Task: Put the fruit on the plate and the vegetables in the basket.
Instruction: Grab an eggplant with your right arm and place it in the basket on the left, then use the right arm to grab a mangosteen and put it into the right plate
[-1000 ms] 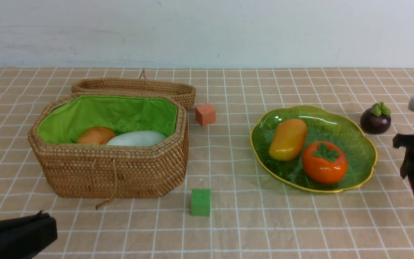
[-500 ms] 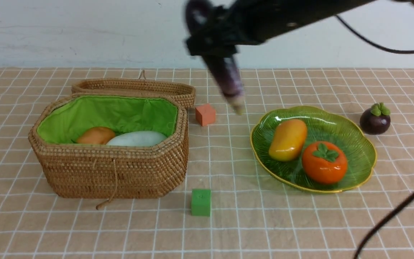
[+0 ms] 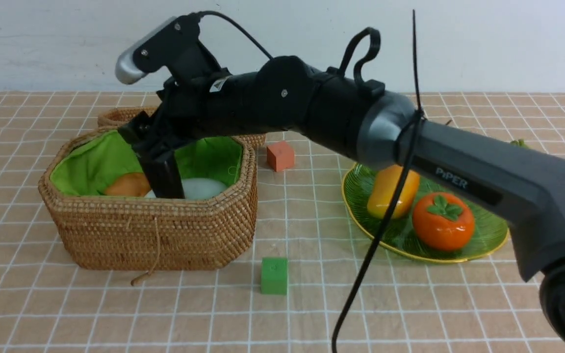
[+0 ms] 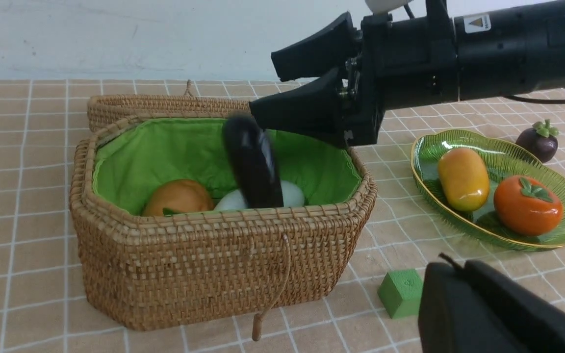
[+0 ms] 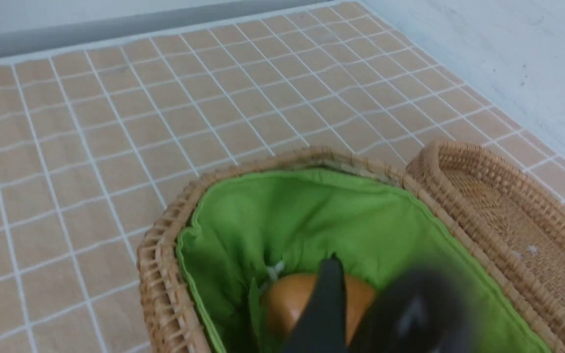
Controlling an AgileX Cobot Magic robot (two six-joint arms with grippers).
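Observation:
My right gripper [image 4: 265, 78] hangs over the wicker basket [image 3: 155, 230] with its jaws spread open. Just under them the dark purple eggplant [image 4: 253, 162] stands blurred and nearly upright inside the basket, clear of both fingers. The potato [image 3: 128, 185] and the white radish [image 3: 204, 187] lie on the green lining. On the green plate [image 3: 439, 260] rest the mango [image 3: 385, 196] and the persimmon [image 3: 442, 220]. The mangosteen [image 4: 537, 142] sits on the cloth beyond the plate. Low at the near left, my left gripper [image 4: 454, 267] is shut and holds nothing.
An orange cube [image 3: 280, 156] sits between the basket's lid [image 3: 115, 116] and the plate. A green cube [image 3: 274, 276] lies in front of the basket's right end. The right arm spans the scene above the plate, its black cable [image 3: 385, 211] dangling before the mango.
The right arm swung from the right edge across to the basket carrying the eggplant, then its jaws opened and the eggplant came free. The left gripper drew back toward the left edge.

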